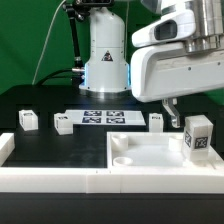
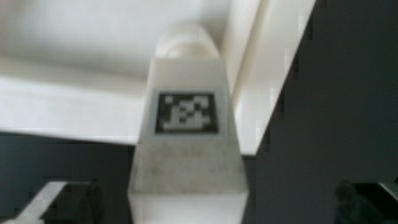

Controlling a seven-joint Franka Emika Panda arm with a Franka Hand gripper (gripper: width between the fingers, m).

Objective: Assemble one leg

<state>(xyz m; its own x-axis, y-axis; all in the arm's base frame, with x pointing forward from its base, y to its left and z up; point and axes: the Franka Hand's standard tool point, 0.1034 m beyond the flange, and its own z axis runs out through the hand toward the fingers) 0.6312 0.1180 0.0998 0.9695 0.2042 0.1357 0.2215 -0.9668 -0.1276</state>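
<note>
The leg (image 1: 197, 135) stands upright on the white panel (image 1: 150, 162), near its edge at the exterior view's right, tag facing the camera. The jaws hang over it, spread wide, clear of both sides and holding nothing. A second leg (image 1: 157, 121) rests on the black surface (image 1: 40, 98) near the marker board (image 1: 105, 117).

An upright leg (image 1: 198, 135) at the corner of the white panel (image 1: 150, 160) stands between my spread fingers (image 2: 50, 203), with a gap on either side. Toward the exterior view's left, bare table (image 1: 45, 142) lies open between the loose legs (image 1: 27, 120) and the white front wall (image 1: 40, 178).
</note>
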